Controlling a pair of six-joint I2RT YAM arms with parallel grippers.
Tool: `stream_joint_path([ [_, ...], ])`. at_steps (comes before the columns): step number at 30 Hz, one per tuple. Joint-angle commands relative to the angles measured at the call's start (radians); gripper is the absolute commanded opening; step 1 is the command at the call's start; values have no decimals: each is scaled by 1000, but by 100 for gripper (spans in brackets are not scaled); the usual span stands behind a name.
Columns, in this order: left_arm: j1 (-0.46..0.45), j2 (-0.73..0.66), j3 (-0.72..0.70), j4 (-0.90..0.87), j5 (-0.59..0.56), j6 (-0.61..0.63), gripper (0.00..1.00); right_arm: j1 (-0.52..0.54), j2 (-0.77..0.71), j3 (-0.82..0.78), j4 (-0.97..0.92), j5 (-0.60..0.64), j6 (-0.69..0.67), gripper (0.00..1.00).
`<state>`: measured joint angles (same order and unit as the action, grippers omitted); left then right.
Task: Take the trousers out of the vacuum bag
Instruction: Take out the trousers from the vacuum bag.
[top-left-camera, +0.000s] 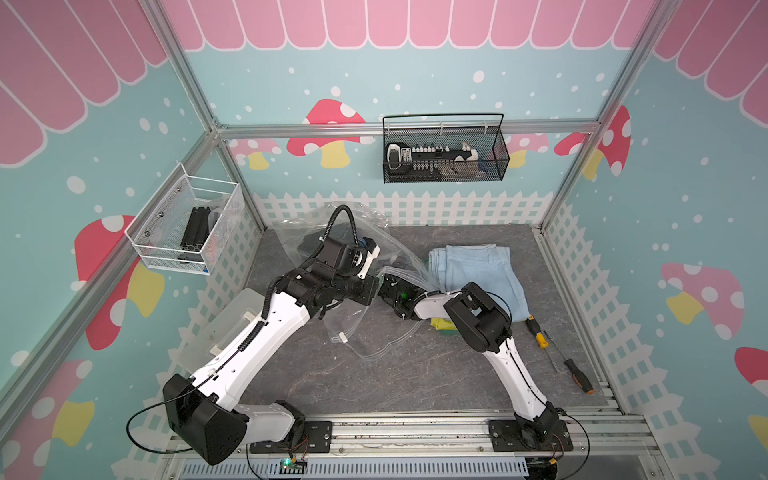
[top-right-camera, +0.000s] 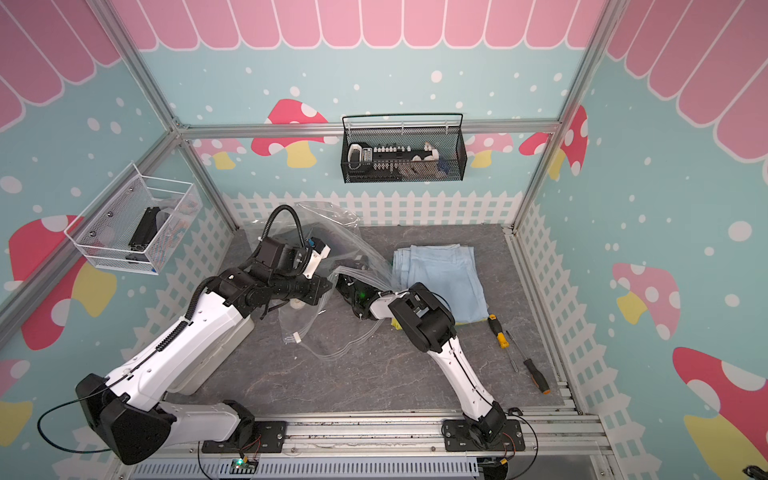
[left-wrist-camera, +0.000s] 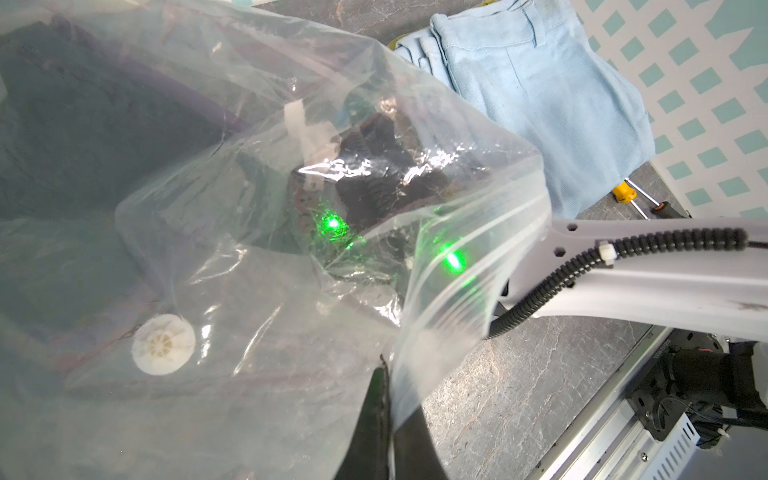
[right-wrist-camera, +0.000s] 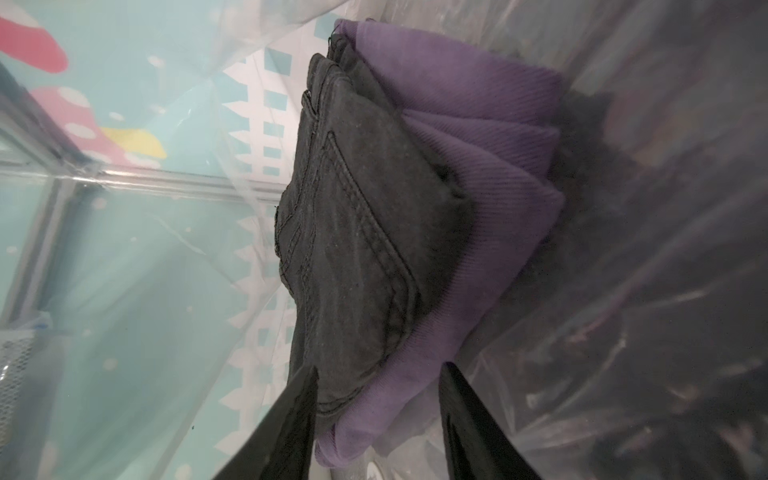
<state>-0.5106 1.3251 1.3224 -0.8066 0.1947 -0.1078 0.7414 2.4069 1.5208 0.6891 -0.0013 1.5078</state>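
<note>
- The dark pair and the purple pair lie stacked inside the bag. They are straight ahead of the right hand, and their long axis runs away from it along its line of reach.
- The right hand is in through the bag's mouth with its fingers spread. The near end of the stack sits between them. A sliver of gap shows on the purple side, so we judge it astride the cloth, not clamped.
- The left hand is pressed together on the bag's zip rim and holds the mouth lifted. It touches film only, no cloth.
- The right arm is the nearer one, so we expect the draw to come back out along that same axis.
- Outside the bag, the blue pair lies flat on the tabletop, beside the right arm. A yellow pair peeks from under it.
- The bag is thin, clear, crinkly film that throws glare. It has ridged zip strips, a round white valve and a small white clip.
- The dark pair looks like denim, with a stitched pocket. The purple pair is a ribbed weave, folded in several layers.
- Both are limp, so we think the two pairs could slide apart if only one is caught.
</note>
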Motion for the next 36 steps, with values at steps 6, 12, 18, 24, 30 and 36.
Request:
stream_joint_path([
  [6,9,5,-8,6,12,10,0,4,-20,41,22,-22,19,47],
  [12,8,3,-10,5,12,12,0,1,21,98,-18,-27,22,47],
  [18,8,3,-10,6,15,11,0,-2,47,119,-46,-16,32,46],
  [24,9,5,-9,5,15,12,0,-2,41,104,-58,-14,40,46],
  [30,8,9,-9,4,17,11,0,-2,24,85,-72,-1,41,46],
  [36,8,10,-9,6,18,10,0,-4,9,54,-82,17,46,47],
])
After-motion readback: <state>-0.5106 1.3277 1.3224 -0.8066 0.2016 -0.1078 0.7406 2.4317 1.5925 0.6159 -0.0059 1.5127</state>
